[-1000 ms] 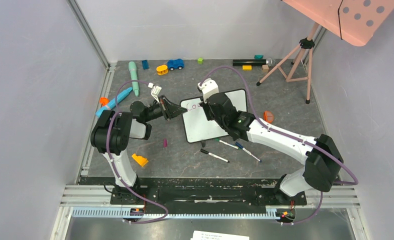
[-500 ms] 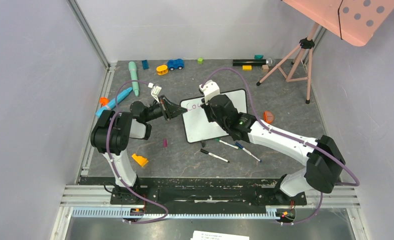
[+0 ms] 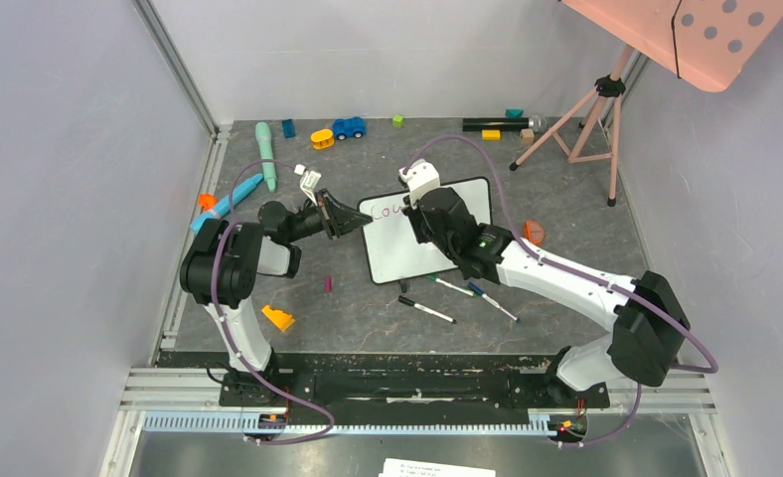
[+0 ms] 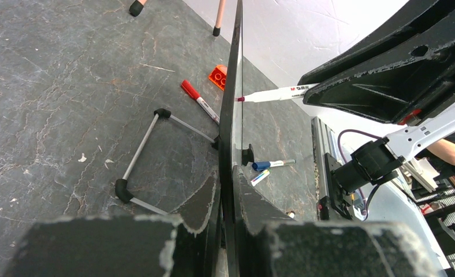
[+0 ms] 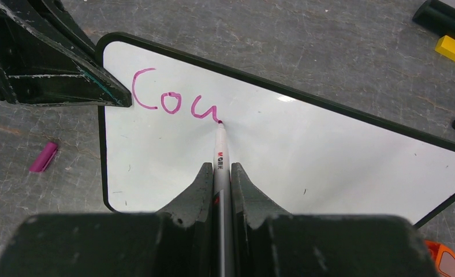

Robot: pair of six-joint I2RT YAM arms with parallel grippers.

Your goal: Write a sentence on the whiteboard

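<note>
The whiteboard (image 3: 407, 248) stands propped up on the grey table, black-framed; it also shows in the right wrist view (image 5: 306, 156) and edge-on in the left wrist view (image 4: 232, 104). My left gripper (image 3: 356, 221) is shut on the board's left edge (image 4: 230, 184). My right gripper (image 3: 422, 214) is shut on a white marker (image 5: 220, 156) whose pink tip touches the board. The sentence (image 5: 176, 101) reads only "Cou" in pink near the board's top left corner, and the tip rests at the end of the "u".
A pink cap (image 5: 43, 157) lies left of the board. Loose markers (image 3: 457, 290) lie in front of it. Toys (image 3: 336, 129) and a teal tool (image 3: 265, 154) lie at the back, an orange piece (image 3: 534, 232) to the right, and a tripod (image 3: 586, 119) at the back right.
My right gripper has shifted slightly right along the board's top line as the marker wrote on. The left gripper and board have not moved.
</note>
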